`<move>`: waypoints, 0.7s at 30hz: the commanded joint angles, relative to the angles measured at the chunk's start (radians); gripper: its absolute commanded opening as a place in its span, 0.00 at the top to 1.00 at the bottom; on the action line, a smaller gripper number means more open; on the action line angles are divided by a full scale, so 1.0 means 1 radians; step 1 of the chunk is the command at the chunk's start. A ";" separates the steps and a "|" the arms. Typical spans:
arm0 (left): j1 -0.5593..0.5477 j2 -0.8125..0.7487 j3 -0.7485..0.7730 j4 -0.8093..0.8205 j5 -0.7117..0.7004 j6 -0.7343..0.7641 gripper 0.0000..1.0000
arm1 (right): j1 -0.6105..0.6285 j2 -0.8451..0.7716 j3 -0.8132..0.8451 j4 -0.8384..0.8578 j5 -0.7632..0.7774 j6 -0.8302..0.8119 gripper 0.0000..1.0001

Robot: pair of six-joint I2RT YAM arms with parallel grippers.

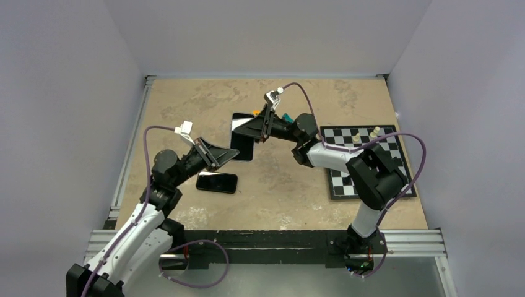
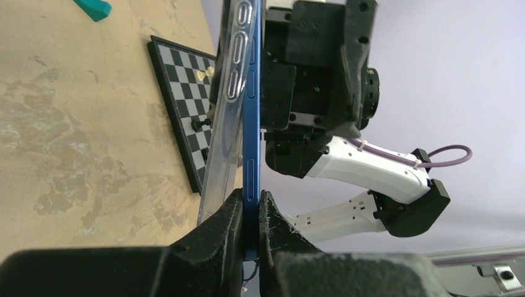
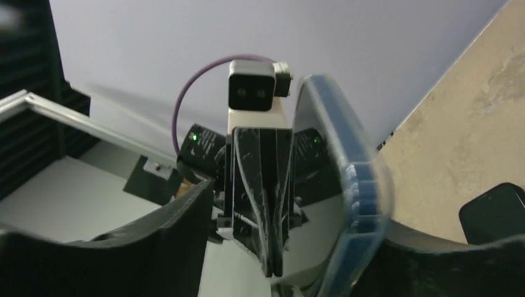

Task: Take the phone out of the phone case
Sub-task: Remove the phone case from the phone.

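The tan table (image 1: 291, 185) carries a chessboard (image 1: 340, 136) at one side, and everything else sits to the left of that board as the top camera sees it. The two arms meet in the air there, left of the board's far-left corner. The left gripper (image 2: 251, 204) is clenched on the bare edge of a blue phone (image 2: 251, 124), held flat above the table. The right gripper (image 1: 251, 128) is at the phone's other end with its jaws apart and nothing clamped, the cased edge lying just inside one finger. The clear phone case (image 2: 224, 111) is on the phone along its far part. Near the left gripper's fingers it stands away from the blue frame, leaving a thin wedge of gap. The job therefore looks partly done: one end seems unseated, while the rest of the case has yet to come off. A black handset (image 1: 216, 182) lies flat on the table, further left of the board and nearer the arm bases. A few pale chess pieces (image 1: 375, 131) stand along the board's far edge, and a small teal object (image 2: 94, 7) lies beyond its far-left corner. No brand, label or lettering can be read on the phone, the case or the board.
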 commanded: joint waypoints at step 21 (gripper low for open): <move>0.007 -0.150 0.077 -0.129 -0.265 -0.142 1.00 | 0.052 -0.189 -0.126 -0.080 -0.057 -0.284 0.27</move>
